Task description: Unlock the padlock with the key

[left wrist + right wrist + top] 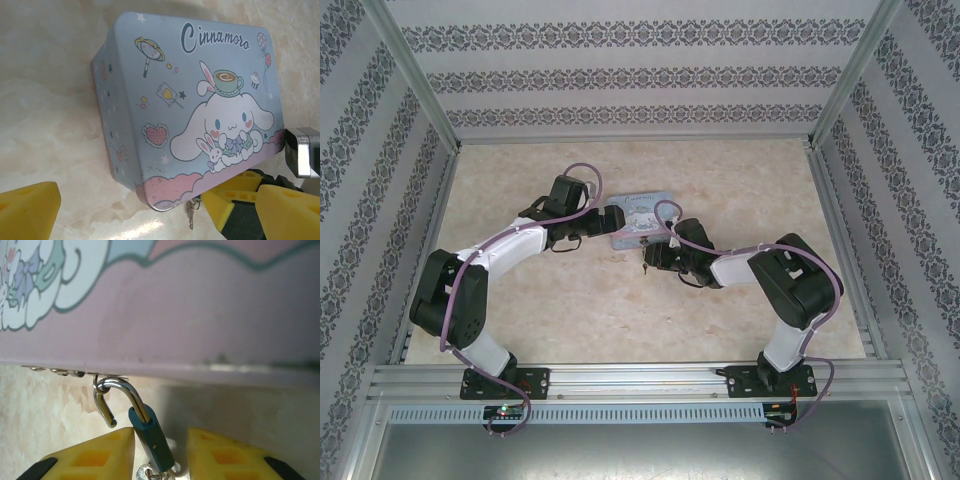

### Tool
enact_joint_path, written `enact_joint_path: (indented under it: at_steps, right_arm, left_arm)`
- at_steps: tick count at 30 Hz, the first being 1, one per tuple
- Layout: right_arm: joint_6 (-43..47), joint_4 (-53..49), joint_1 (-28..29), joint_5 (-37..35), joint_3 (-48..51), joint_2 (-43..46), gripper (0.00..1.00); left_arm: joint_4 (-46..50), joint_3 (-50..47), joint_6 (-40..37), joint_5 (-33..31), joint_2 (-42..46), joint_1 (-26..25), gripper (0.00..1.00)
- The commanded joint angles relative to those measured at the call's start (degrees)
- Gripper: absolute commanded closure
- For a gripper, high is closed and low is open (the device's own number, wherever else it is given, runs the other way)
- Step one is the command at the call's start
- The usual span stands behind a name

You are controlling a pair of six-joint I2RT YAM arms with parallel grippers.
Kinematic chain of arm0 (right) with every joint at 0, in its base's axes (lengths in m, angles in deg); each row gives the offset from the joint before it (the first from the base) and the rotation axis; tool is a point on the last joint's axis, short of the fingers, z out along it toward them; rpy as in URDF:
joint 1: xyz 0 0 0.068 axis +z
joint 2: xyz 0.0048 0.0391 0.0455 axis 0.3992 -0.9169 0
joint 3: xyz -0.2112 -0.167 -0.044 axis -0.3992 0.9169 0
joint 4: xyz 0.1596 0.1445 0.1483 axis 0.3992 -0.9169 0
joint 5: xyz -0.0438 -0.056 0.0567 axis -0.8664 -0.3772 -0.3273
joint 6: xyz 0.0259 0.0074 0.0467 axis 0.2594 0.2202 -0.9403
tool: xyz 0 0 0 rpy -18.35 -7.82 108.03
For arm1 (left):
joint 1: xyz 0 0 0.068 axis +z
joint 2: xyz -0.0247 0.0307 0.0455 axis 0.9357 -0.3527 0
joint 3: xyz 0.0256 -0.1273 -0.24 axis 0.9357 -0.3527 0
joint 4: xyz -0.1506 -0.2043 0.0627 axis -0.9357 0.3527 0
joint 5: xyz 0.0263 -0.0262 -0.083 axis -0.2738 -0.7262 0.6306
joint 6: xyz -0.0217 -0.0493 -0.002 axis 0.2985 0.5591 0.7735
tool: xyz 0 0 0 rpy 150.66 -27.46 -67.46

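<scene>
Right gripper (161, 434) is on it: the padlock (150, 440) hangs just under the tin (175, 315), low centre in the right wrist view, right between the yellow fingers (100, 452). The jaws are narrow but not clamped. The left-of-frame pad is about touching the body, and there's a clear gap on the other side. The body's long axis slants from upper left to lower right, down into the jaw gap. The shackle (117, 387) is hooked in the tin's latch above, and its short leg hangs free of the body, so it looks sprung to me. A silvery bit at the body's lower end is probably the key (147, 472), but it's too cropped to be sure. Left gripper (582, 235) stands wide at the tin's left end in the top view, farther from the padlock.
</scene>
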Motion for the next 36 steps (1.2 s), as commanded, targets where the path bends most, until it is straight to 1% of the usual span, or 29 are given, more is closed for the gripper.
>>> enact_joint_path:
  at_steps: [1, 4, 6, 12, 16, 20, 26, 29, 32, 36]
  right_arm:
    - [-0.4, 0.65, 1.09, 0.36, -1.24, -2.1, 0.68]
    - [-0.58, 0.91, 1.1, 0.39, -1.42, -2.55, 0.71]
    - [-0.71, 1.12, 1.19, 0.32, -1.45, -2.76, 0.75]
    - [-0.77, 0.77, 1.03, 0.15, -0.51, -1.43, 0.9]
    - [-0.92, -0.75, 0.58, -0.8, 0.64, 0.58, 1.0]
    - [-1.52, -1.9, -0.08, -1.62, 2.0, 2.38, 1.0]
    - [-2.07, -3.23, -0.52, -2.23, 3.03, 3.72, 1.0]
    - [-2.42, -3.78, -0.55, -2.82, 3.35, 4.2, 1.0]
    - [-2.78, -4.07, -0.66, -3.19, 3.56, 4.61, 1.0]
    - [-3.82, -4.15, -0.74, -3.54, 3.8, 4.79, 1.0]
  left_arm:
    - [-1.42, 0.71, -0.28, 1.19, -0.22, 0.84, 0.0]
    - [-1.52, 0.71, -0.28, 1.38, -0.25, 0.94, 0.0]
    - [-1.78, 0.53, -0.32, 1.54, -0.22, 1.08, 0.0]
    - [-1.64, 0.27, -0.93, 0.81, -0.13, 1.18, 0.0]
    - [1.1, 1.31, -2.48, -1.52, -0.8, 0.95, 0.0]
    - [5.11, 3.2, -5.65, -6.24, -1.14, -1.19, 0.0]
    - [11.95, 8.01, -10.95, -17.74, -3.77, -6.93, 0.0]
    - [13.74, 9.62, -12.64, -22.31, -5.18, -9.22, 0.0]
    - [15.15, 11.09, -13.9, -25.99, -6.99, -10.97, 0.0]
    - [16.26, 11.95, -14.93, -28.72, -9.15, -12.27, 0.0]
